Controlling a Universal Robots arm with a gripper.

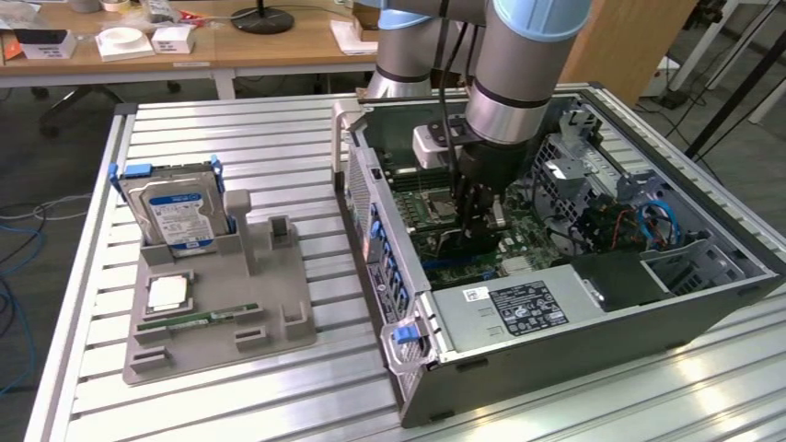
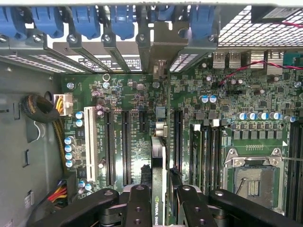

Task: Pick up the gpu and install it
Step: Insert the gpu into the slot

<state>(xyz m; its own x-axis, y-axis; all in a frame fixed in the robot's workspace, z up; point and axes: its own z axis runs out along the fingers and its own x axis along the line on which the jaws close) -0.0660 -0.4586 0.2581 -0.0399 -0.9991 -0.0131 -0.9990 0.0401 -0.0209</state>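
A slatted metal table holds an open computer case at the exterior view's right. Inside it, the gripper is clamped on the gpu, marked NVIDIA, edge-on above the motherboard slots, rear case wall close ahead.

Gpu on edge over motherboard slot, silver bracket toward case rear, inside open case.

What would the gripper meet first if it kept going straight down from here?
Most likely the motherboard: the gripper holds the gpu edge-on above its slots, though the remaining gap is unclear.
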